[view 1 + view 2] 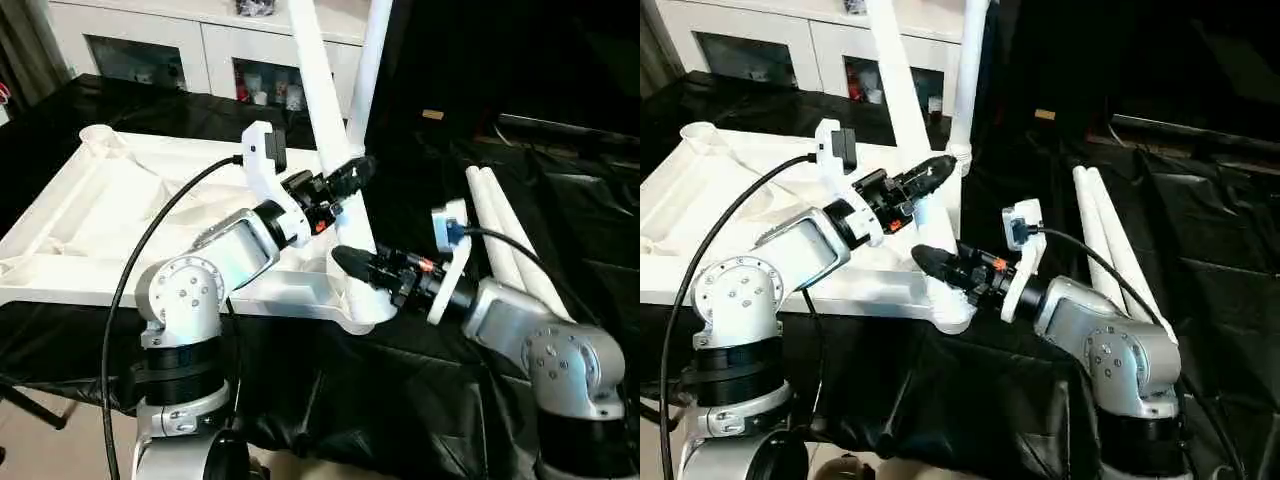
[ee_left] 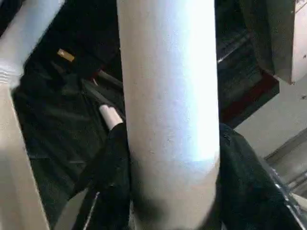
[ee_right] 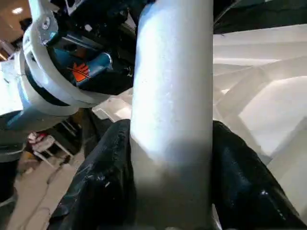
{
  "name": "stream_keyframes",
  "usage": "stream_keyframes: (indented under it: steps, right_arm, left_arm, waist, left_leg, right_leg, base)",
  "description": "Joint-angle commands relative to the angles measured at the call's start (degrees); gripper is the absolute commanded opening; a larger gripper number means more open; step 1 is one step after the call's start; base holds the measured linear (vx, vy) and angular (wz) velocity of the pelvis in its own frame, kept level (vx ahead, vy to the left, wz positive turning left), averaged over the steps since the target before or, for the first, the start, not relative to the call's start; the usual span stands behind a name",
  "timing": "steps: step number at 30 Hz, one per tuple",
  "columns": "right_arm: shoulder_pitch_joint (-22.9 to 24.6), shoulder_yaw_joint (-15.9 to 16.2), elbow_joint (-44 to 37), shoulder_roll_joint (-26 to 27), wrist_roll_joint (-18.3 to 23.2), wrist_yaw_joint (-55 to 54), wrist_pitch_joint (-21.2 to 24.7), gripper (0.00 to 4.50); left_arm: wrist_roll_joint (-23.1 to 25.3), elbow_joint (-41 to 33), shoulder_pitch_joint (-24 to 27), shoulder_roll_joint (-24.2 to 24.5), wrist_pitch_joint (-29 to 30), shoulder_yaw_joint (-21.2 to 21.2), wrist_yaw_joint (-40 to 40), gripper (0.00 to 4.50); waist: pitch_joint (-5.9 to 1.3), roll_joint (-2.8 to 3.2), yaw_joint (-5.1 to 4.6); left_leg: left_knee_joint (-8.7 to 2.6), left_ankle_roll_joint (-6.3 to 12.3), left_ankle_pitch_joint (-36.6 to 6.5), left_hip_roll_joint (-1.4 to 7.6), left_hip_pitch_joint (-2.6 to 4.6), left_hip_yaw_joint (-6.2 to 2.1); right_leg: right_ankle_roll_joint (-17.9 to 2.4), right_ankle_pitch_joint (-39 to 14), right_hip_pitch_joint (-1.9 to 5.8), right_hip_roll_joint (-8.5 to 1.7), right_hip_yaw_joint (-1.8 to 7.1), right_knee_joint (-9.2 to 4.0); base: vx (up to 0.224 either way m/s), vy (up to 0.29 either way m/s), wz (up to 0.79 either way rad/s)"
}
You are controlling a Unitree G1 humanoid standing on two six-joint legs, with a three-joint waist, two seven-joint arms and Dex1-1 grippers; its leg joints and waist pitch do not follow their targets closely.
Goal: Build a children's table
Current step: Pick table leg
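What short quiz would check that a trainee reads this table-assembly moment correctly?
1. True or false: the left end effector and the right end effector both grip the near-corner leg.
2. How many loose legs lie on the black cloth?
3. How does the table top lie? A: ribbed underside up. B: smooth side up. C: standing on its edge.

Key: 1 true, with black fingers on both sides of that leg in each wrist view; 2 two, side by side to the right of the table top; 3 A.
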Motion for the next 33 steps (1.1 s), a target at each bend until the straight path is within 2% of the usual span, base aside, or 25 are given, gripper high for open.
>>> stream_keyframes:
  steps: [1, 4, 5, 6, 7, 8, 10, 11, 13, 15, 16, 17, 18, 19, 21, 22, 23, 30, 32, 33]
  right_arm:
    - [-1.4, 0.0, 0.1, -0.2, 0.0, -0.5, -1.1, 2.46]
    - [-2.2, 0.1, 0.7, -0.1, -0.3, -0.8, -1.2, 2.7]
    - [-2.9, 1.5, 0.8, -0.6, -1.8, -1.7, -1.2, 2.93]
    - [-4.8, 5.5, 2.2, -1.4, -7.0, -5.5, -0.8, 3.01]
    - [-4.9, 5.6, 2.3, -1.4, -7.2, -5.7, -0.7, 3.01]
    - [-5.5, 6.7, 3.0, -1.5, -8.8, -7.1, -0.4, 3.08]
    - [-6.8, 7.8, 4.7, -0.9, -10.4, -9.2, -0.1, 3.32]
    - [-7.8, 8.4, 5.8, -0.3, -11.3, -10.5, 0.0, 3.34]
    - [-9.1, 9.8, 7.5, 0.7, -12.6, -12.0, -0.2, 3.34]
    - [-9.9, 11.0, 8.5, 1.5, -13.5, -12.7, -0.7, 3.34]
    - [-10.4, 11.5, 9.3, 2.3, -13.9, -13.2, -0.8, 3.34]
    - [-10.5, 11.7, 9.7, 2.6, -14.0, -13.5, -0.9, 3.34]
    - [-11.0, 12.1, 10.6, 3.5, -14.3, -14.1, -1.3, 3.34]
    - [-11.2, 12.2, 11.1, 3.8, -14.5, -14.4, -1.5, 3.34]
    - [-11.6, 12.0, 11.5, 4.4, -14.5, -14.8, -1.6, 3.07]
    - [-12.0, 11.7, 12.0, 4.9, -14.7, -15.4, -1.9, 3.07]
    - [-12.3, 11.5, 12.4, 5.4, -14.8, -15.8, -2.1, 2.97]
    - [-12.8, 11.0, 12.9, 5.8, -14.3, -14.6, -3.3, 2.31]
    - [-12.8, 11.0, 12.8, 5.8, -14.3, -14.6, -3.3, 2.31]
    - [-12.7, 10.9, 12.6, 5.7, -14.0, -14.1, -3.3, 2.12]
  left_arm:
    - [2.2, -0.6, -1.5, 0.7, -0.4, -1.9, 1.1, 2.02]
    - [4.3, -1.0, -2.3, 2.0, -1.0, -4.1, 1.4, 2.01]
    - [6.3, -1.1, -3.1, 2.8, -1.7, -6.0, 1.9, 1.9]
    - [10.3, -1.0, -4.2, 4.6, -3.4, -10.1, 2.5, 1.89]
    - [10.5, -1.0, -4.3, 4.7, -3.5, -10.2, 2.5, 1.89]
    - [11.4, -0.9, -4.6, 5.1, -3.9, -11.2, 2.6, 1.89]
    - [12.3, -0.9, -4.8, 5.3, -4.3, -12.2, 2.7, 1.88]
    - [12.7, -1.0, -5.0, 5.3, -4.5, -12.7, 2.9, 1.88]
    - [13.9, -1.0, -5.3, 5.6, -5.1, -13.6, 3.4, 1.88]
    - [14.9, -0.9, -5.5, 6.0, -5.8, -14.3, 3.7, 1.88]
    - [15.1, -1.0, -5.6, 6.1, -5.9, -14.4, 3.9, 1.88]
    - [15.2, -1.0, -5.6, 6.1, -5.9, -14.4, 4.0, 1.88]
    - [15.6, -1.1, -5.6, 6.2, -6.0, -14.5, 4.2, 1.88]
    - [15.8, -1.1, -5.7, 6.3, -6.0, -14.5, 4.4, 1.88]
    - [16.0, -1.2, -5.7, 6.4, -6.1, -14.4, 4.7, 1.88]
    - [16.5, -1.1, -5.6, 6.6, -6.5, -14.6, 4.7, 1.88]
    - [17.1, -0.9, -5.6, 6.7, -6.9, -14.9, 4.5, 1.88]
    - [18.2, -0.2, -5.7, 6.7, -8.9, -14.7, 4.0, 1.88]
    - [18.2, -0.2, -5.7, 6.7, -8.9, -14.7, 4.0, 1.88]
    - [18.3, -0.1, -5.7, 6.8, -9.1, -14.7, 3.9, 1.88]
  waist:
    - [-3.75, -0.16, 0.0]
    - [-3.75, -0.07, 0.01]
    - [-3.83, 0.13, -0.04]
    - [-3.85, 0.28, -0.11]
    - [-3.93, 0.44, -0.18]
    - [-3.94, 0.2, -0.43]
    - [-3.92, 0.21, -0.45]
    - [-3.98, 0.44, -0.58]
    - [-3.97, 0.22, -0.69]
    - [-4.02, 0.36, -0.84]
    - [-4.02, -0.18, -0.92]
    - [-4.0, 0.08, -0.95]
    - [-4.0, -0.14, -1.06]
    - [-4.03, 0.07, -1.17]
    - [-3.97, -0.03, -1.19]
    - [-3.95, -0.24, -1.3]
    - [-3.98, -0.06, -1.32]
    - [-4.05, 0.05, -1.52]
    - [-4.04, -0.01, -1.52]
    - [-4.04, -0.05, -1.49]
  left_leg:
    - [-3.93, -1.54, -5.4, 2.68, 0.72, -0.77]
    - [-3.96, -1.87, -5.9, 2.74, 0.83, -0.82]
    - [-3.92, -2.06, -5.6, 2.65, 0.73, -0.82]
    - [-4.02, -2.4, -5.4, 2.75, 0.79, -0.96]
    - [-4.0, -2.78, -5.0, 2.71, 0.9, -1.05]
    - [-3.99, -3.3, -4.6, 2.56, 0.8, -0.95]
    - [-3.92, -3.62, -5.2, 2.57, 0.84, -0.85]
    - [-3.89, -3.9, -5.5, 2.52, 0.87, -0.83]
    - [-3.9, -4.06, -5.7, 2.56, 0.84, -0.83]
    - [-3.92, -4.11, -5.6, 2.59, 0.8, -0.86]
    - [-3.91, -4.04, -5.6, 2.58, 0.79, -0.8]
    - [-3.94, -3.96, -5.6, 2.51, 0.71, -0.79]
    - [-3.93, -3.89, -5.3, 2.6, 0.73, -0.8]
    - [-3.94, -3.99, -5.4, 2.57, 0.75, -0.83]
    - [-3.92, -3.91, -5.6, 2.59, 0.8, -0.75]
    - [-3.97, -3.86, -5.5, 2.6, 0.77, -0.75]
    - [-3.95, -3.86, -5.4, 2.59, 0.76, -0.76]
    - [-3.85, -3.91, -4.8, 2.56, 0.78, -0.73]
    - [-3.87, -3.86, -5.0, 2.56, 0.77, -0.73]
    - [-3.86, -3.81, -5.0, 2.54, 0.8, -0.72]
  right_leg:
    - [-4.4, -5.6, 2.64, -4.94, 3.09, -4.65]
    - [-4.4, -5.7, 2.61, -4.97, 3.11, -4.61]
    - [-4.4, -5.0, 2.71, -4.94, 3.1, -4.51]
    - [-3.7, -4.7, 2.64, -4.82, 3.07, -4.6]
    - [-3.2, -4.4, 2.61, -4.68, 3.04, -4.55]
    - [-3.0, -3.6, 2.74, -4.68, 3.07, -4.4]
    - [-3.7, -3.4, 2.76, -4.89, 3.14, -4.38]
    - [-4.5, -3.1, 2.67, -4.82, 3.1, -4.29]
    - [-5.5, -2.2, 2.77, -4.81, 3.07, -4.11]
    - [-5.5, -1.4, 2.79, -4.77, 3.07, -3.99]
    - [-5.5, -1.3, 2.85, -4.84, 3.08, -4.01]
    - [-5.7, -1.5, 2.94, -4.89, 3.09, -3.98]
    - [-5.7, -1.1, 2.9, -4.87, 3.1, -3.9]
    - [-5.9, -1.1, 2.85, -4.89, 3.04, -3.82]
    - [-5.8, -1.2, 2.82, -4.94, 3.12, -3.86]
    - [-5.7, -1.3, 2.84, -4.94, 3.11, -3.9]
    - [-5.5, -1.3, 2.87, -4.92, 3.09, -3.86]
    - [-5.4, 1.0, 2.88, -4.84, 3.12, -3.65]
    - [-5.5, 1.0, 2.92, -4.84, 3.11, -3.65]
    - [-5.5, 0.9, 2.93, -4.83, 3.1, -3.65]
  base:
    - [0.0, 0.0, 0.0]
    - [0.0, 0.0, 0.0]
    - [0.0, 0.0, 0.0]
    - [0.0, 0.0, 0.0]
    - [0.0, 0.0, 0.0]
    - [0.0, 0.0, 0.0]
    - [0.0, 0.0, 0.0]
    - [0.0, 0.0, 0.0]
    - [0.0, 0.0, 0.0]
    - [0.0, 0.0, 0.0]
    - [0.0, 0.0, 0.0]
    - [0.0, 0.0, 0.0]
    - [0.0, 0.0, 0.0]
    - [0.0, 0.0, 0.0]
    - [0.0, 0.0, 0.0]
    - [0.0, 0.0, 0.0]
    - [0.0, 0.0, 0.0]
    - [0.0, 0.0, 0.0]
    - [0.0, 0.0, 0.0]
    - [0.0, 0.0, 0.0]
